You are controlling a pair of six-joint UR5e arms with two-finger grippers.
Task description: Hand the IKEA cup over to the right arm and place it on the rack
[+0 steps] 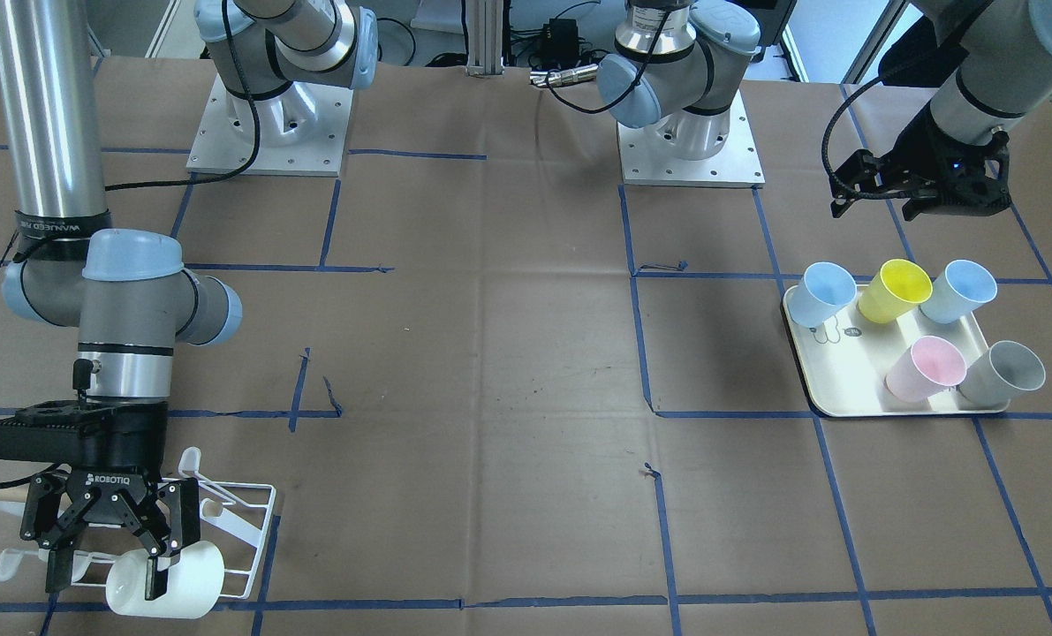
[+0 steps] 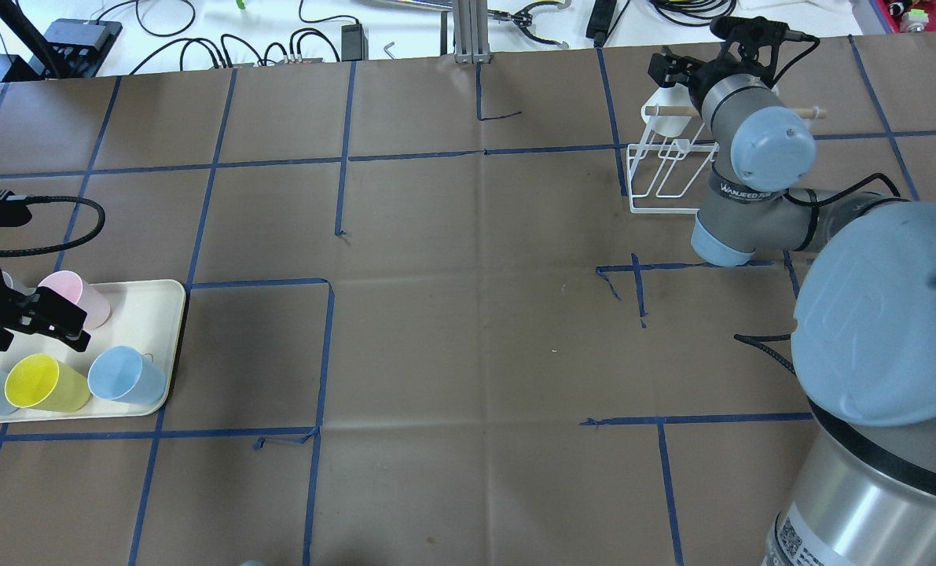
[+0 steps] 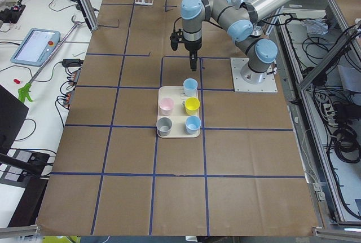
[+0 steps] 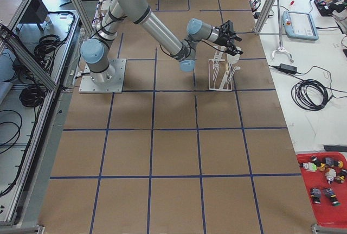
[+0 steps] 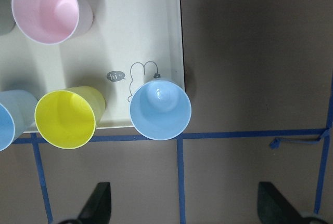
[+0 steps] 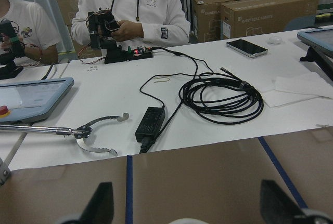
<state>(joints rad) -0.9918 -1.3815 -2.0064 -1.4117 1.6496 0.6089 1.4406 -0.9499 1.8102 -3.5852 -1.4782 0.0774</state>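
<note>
A white IKEA cup (image 1: 177, 579) lies tilted on the prongs at the near end of the white wire rack (image 1: 252, 517). It also shows in the overhead view (image 2: 666, 119). My right gripper (image 1: 108, 583) hangs right over it with jaws wide apart. One finger (image 1: 156, 579) overlaps the cup's end; I cannot tell whether it touches. The right wrist view shows both fingertips (image 6: 101, 206) spread and a white rim at the bottom edge. My left gripper (image 1: 879, 208) is open and empty above the cream tray (image 1: 843, 393), spread wide in the left wrist view (image 5: 182, 208).
The tray holds two blue cups (image 1: 821, 296), a yellow cup (image 1: 896, 290), a pink cup (image 1: 927, 369) and a grey cup (image 1: 1007, 371). A wooden rod (image 2: 805, 112) crosses the rack (image 2: 664, 177). Operators, cables and tools are beyond the table's far edge (image 6: 156, 125).
</note>
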